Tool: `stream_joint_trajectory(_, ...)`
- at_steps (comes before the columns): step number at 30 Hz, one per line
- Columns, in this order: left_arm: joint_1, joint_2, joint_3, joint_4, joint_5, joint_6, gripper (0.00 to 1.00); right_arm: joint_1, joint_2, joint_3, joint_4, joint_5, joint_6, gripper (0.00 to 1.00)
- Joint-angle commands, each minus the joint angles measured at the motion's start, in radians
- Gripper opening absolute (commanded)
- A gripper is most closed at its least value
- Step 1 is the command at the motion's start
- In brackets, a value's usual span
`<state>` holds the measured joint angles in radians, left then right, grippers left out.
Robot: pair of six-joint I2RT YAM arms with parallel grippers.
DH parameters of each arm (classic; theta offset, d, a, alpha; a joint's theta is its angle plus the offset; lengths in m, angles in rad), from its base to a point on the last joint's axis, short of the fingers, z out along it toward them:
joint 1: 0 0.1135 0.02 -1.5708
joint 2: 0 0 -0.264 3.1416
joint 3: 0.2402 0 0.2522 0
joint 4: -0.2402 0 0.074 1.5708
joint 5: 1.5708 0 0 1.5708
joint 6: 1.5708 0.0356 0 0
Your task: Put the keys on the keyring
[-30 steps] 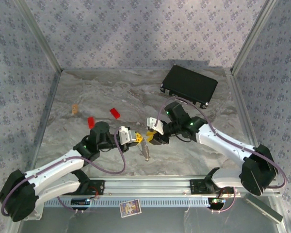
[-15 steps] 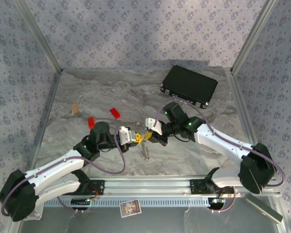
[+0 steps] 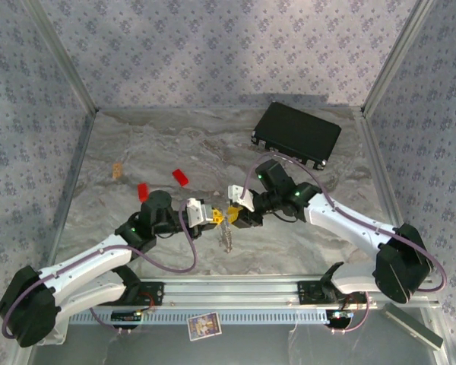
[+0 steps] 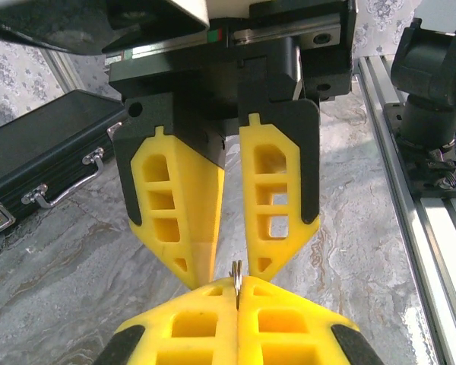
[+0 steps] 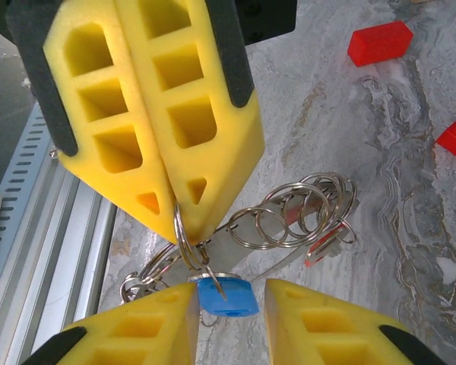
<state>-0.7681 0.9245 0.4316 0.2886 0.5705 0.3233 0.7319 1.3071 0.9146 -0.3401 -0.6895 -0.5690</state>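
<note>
Mid-counter (image 3: 175, 144): left fingers (image 5: 190, 129) together, pinching one wire loop of the keyring (image 5: 289, 217). In the right wrist view the other loops trail toward 3 o'clock. Blue key (image 5: 226, 296) sits at 6 o'clock of the pinched loop, between the right fingers (image 5: 319, 327), which stand apart.

The grey marbled table (image 3: 152, 141) bears a black case (image 3: 297, 134) far right, two red blocks (image 3: 181, 177) left of centre, and a small tan piece (image 3: 118, 169) far left.
</note>
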Motion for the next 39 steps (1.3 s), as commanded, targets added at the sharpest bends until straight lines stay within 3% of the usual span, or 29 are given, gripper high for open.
stream_joint_trajectory(1,-0.003,-0.005,0.016,0.043,0.041,-0.006,0.00,0.004,-0.016,0.018,-0.003,-0.027,-0.002,0.30)
stream_joint_trajectory(4,-0.003,-0.003,0.017,0.043,0.042,-0.006,0.00,0.005,-0.004,0.023,-0.011,-0.033,-0.004,0.26)
stream_joint_trajectory(8,-0.003,-0.005,0.020,0.042,0.043,-0.003,0.00,0.007,0.007,0.030,-0.021,-0.033,-0.008,0.07)
stream_joint_trajectory(11,-0.003,-0.005,0.021,0.043,0.047,-0.004,0.00,0.007,0.007,0.031,-0.016,-0.034,-0.011,0.00)
stream_joint_trajectory(25,-0.003,-0.006,0.027,0.027,0.059,0.004,0.00,0.015,0.063,0.058,-0.031,-0.038,-0.014,0.00)
stream_joint_trajectory(26,-0.003,-0.006,0.024,0.030,0.056,0.004,0.00,0.014,0.055,0.054,-0.025,-0.031,-0.009,0.02)
stream_joint_trajectory(28,-0.003,-0.004,0.018,0.036,0.053,0.002,0.00,0.009,0.033,0.037,-0.015,-0.020,-0.003,0.19)
stream_joint_trajectory(30,-0.003,-0.007,0.016,0.042,0.051,0.000,0.00,0.000,0.012,0.020,-0.012,-0.018,0.002,0.26)
stream_joint_trajectory(39,-0.003,-0.012,0.011,0.056,0.038,-0.005,0.00,0.004,-0.003,-0.014,-0.001,-0.037,0.028,0.28)
